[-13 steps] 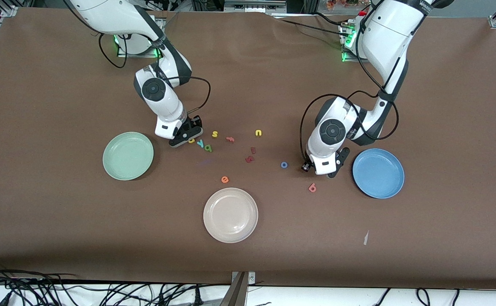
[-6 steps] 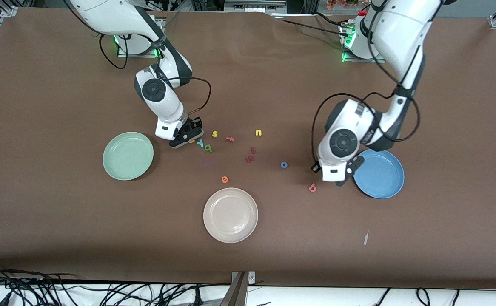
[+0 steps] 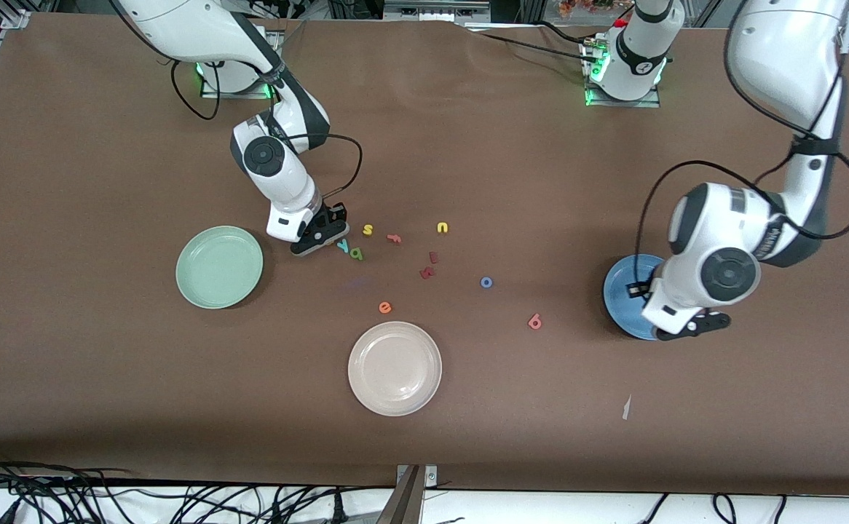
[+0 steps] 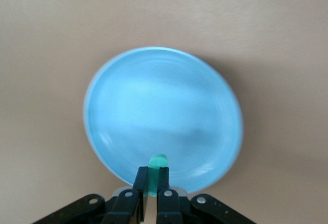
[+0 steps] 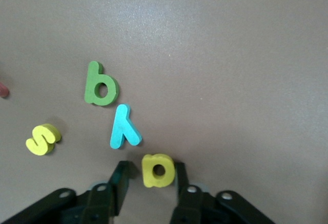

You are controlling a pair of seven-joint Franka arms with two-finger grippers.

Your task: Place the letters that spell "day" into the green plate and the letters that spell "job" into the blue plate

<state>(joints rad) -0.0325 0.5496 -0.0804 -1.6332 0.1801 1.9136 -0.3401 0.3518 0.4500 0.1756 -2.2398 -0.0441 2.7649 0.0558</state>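
Observation:
My left gripper [image 3: 689, 327] hangs over the blue plate [image 3: 622, 290], shut on a teal "j" [image 4: 158, 161]. In the left wrist view the left gripper [image 4: 152, 180] has that plate [image 4: 164, 106] right beneath it. My right gripper [image 3: 320, 237] is down on the table, open, its jaws either side of the yellow "a" [image 5: 158, 170]; one finger touches it, the other stands off. Beside it lie the teal "y" [image 5: 123, 128] and the green "d" [image 5: 100, 84]. The blue "o" [image 3: 486, 282] and salmon "b" [image 3: 535, 321] lie toward the blue plate. The green plate [image 3: 219, 266] holds nothing.
A cream plate [image 3: 395, 368] sits nearer the front camera. A yellow "s" [image 3: 368, 230], orange "f" [image 3: 394, 238], yellow "u" [image 3: 443, 228], two dark red letters [image 3: 429, 266] and an orange "e" [image 3: 385, 308] lie mid-table. A paper scrap [image 3: 626, 407] lies near the front edge.
The left arm carried its letter from beside the blue "o" to over the blue plate. The right gripper stayed at the yellow letter and its jaws narrowed.

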